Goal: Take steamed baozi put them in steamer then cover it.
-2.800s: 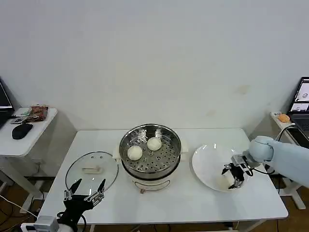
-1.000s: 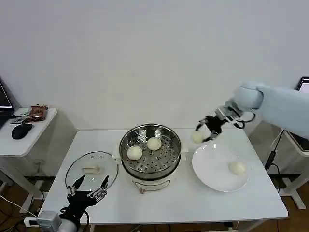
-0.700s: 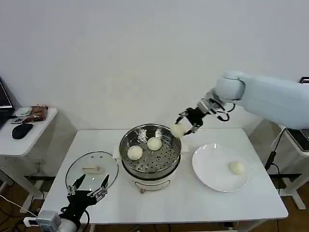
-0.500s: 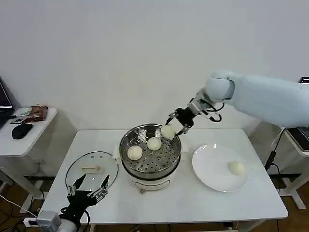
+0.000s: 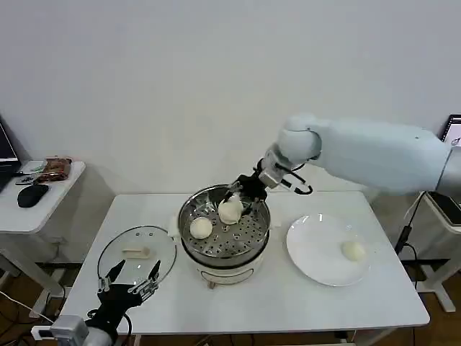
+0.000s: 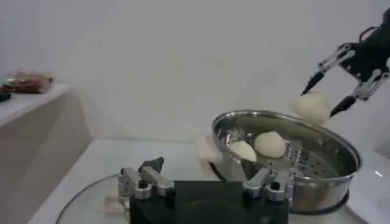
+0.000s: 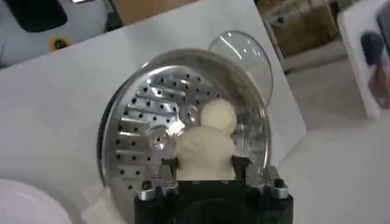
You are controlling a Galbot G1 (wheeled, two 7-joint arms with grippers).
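Over the steamer (image 5: 225,225), the right pincer (image 5: 243,193) hangs above the far side of the steel basket with its two fingers clamped on a baozi (image 7: 205,155), one on each flank of the bun. From the right wrist view the held bun sits directly over the perforated floor, just above and beside a second baozi (image 7: 218,114) already lying there. A third baozi (image 5: 201,228) rests on the near-left part of the floor, and a fourth baozi (image 5: 353,250) waits on the white plate (image 5: 311,254), to the right of the pot.

These buns look soft and light, with a smooth skin that would dent or tear under a hard squeeze, so a gentle hold across the widest part, as here, seems the right one. Letting it go low over a bare patch of the floor should keep it from rolling or sticking to its neighbour.

Near the table's front-left corner, the left pincer (image 5: 128,281) waits with its fingers apart, just in front of the cover (image 5: 137,254), which lies flat on the table (image 5: 374,303). That glass lid is likely heavier, rigid, slick and breakable; its whitish bar handle (image 5: 135,253) at the centre is the sensible place to grip it.
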